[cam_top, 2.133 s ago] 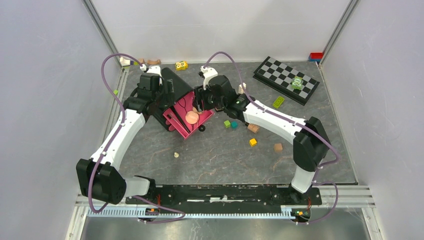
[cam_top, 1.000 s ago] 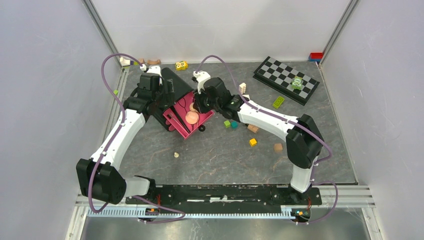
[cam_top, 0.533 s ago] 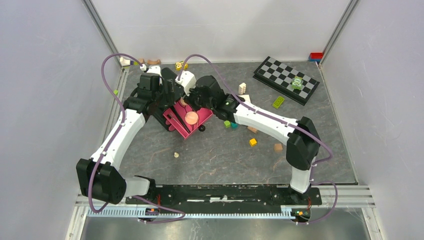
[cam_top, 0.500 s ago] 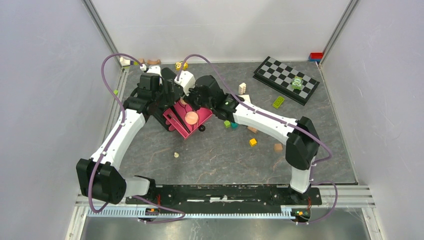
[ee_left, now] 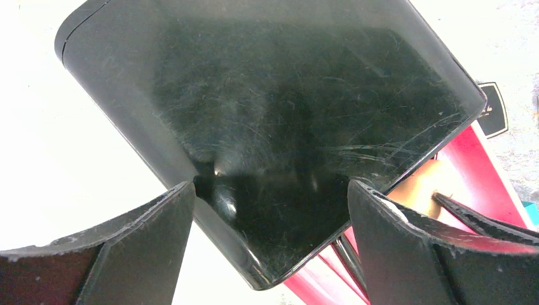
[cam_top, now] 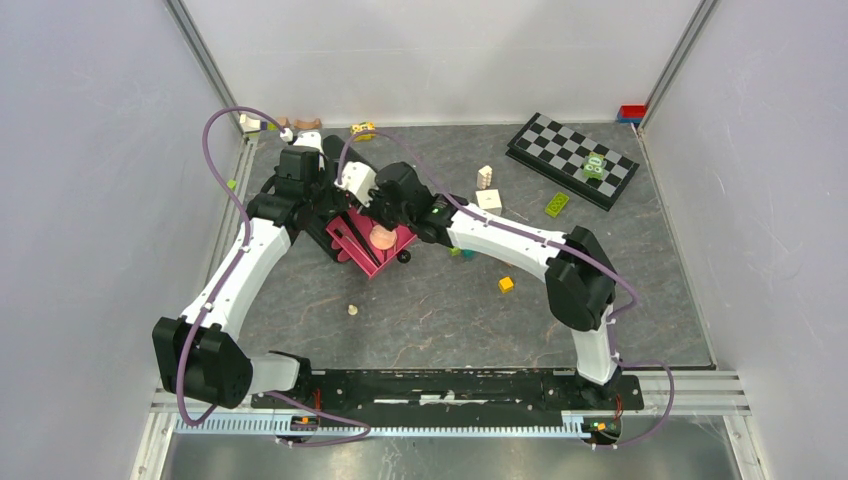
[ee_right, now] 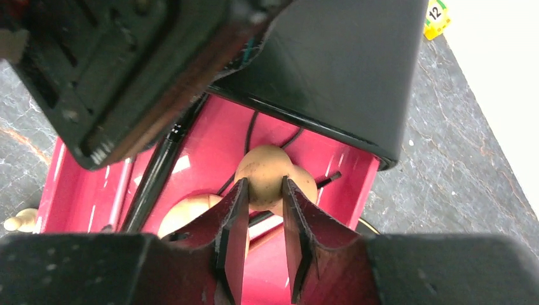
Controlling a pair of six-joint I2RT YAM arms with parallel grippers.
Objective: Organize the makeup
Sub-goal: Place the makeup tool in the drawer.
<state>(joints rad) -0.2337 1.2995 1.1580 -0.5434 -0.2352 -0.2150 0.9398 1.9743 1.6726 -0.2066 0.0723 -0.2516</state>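
An open makeup case with a pink inside and a black lid lies at the back left of the table. My right gripper is nearly shut above a peach gourd-shaped sponge in the pink tray. A round peach puff and a thin black brush lie in the tray. The puff also shows in the top view. My left gripper is open, its fingers spread either side of the lid's corner. In the top view both grippers crowd over the case.
A chessboard with a green toy lies at the back right. A white cube, a green brick, a yellow block and small teal and green blocks are scattered right of the case. A cream piece lies in front.
My right arm has swung left from the case's right side to above its pink tray, next to the left gripper. The left arm has not moved.
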